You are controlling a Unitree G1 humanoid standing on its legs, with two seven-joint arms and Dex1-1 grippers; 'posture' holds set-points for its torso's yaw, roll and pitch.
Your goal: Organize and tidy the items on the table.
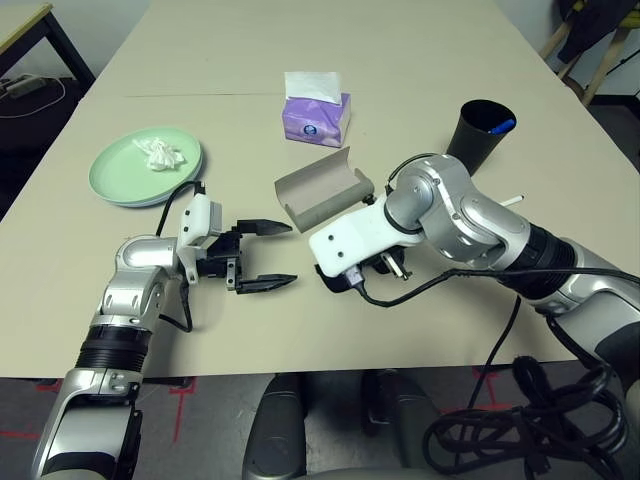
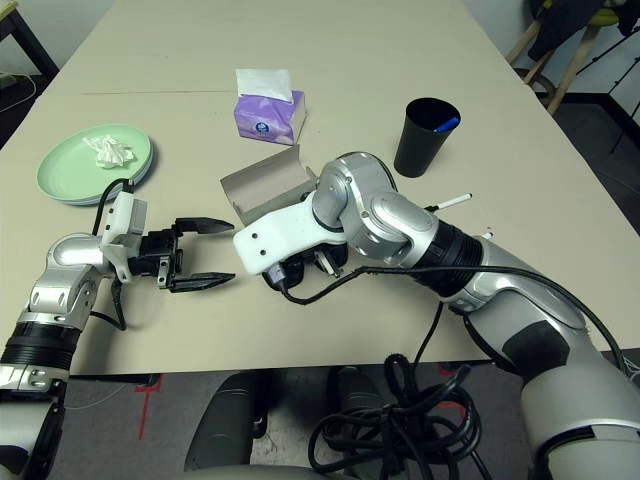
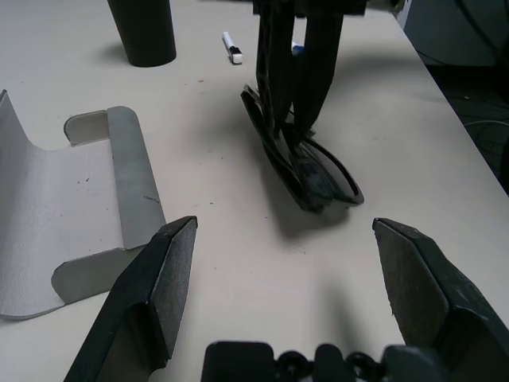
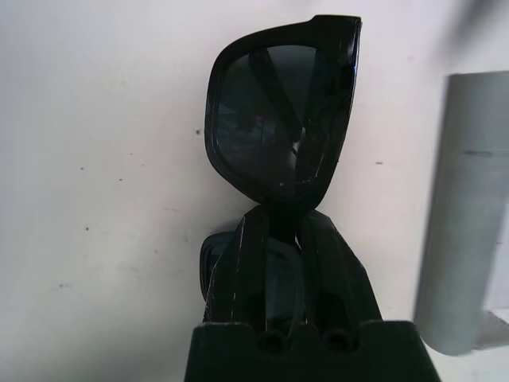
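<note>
Sunglasses pinched at the bridge, at risk of slipping

The right gripper is pinching the black sunglasses just above the tabletop, beside the open grey case; the thin hold could twist loose. The left gripper is waiting, fingers spread.

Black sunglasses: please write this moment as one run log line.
right gripper: shut on folded black sunglasses | left gripper: open, empty | open grey oblong glasses case: empty
</note>
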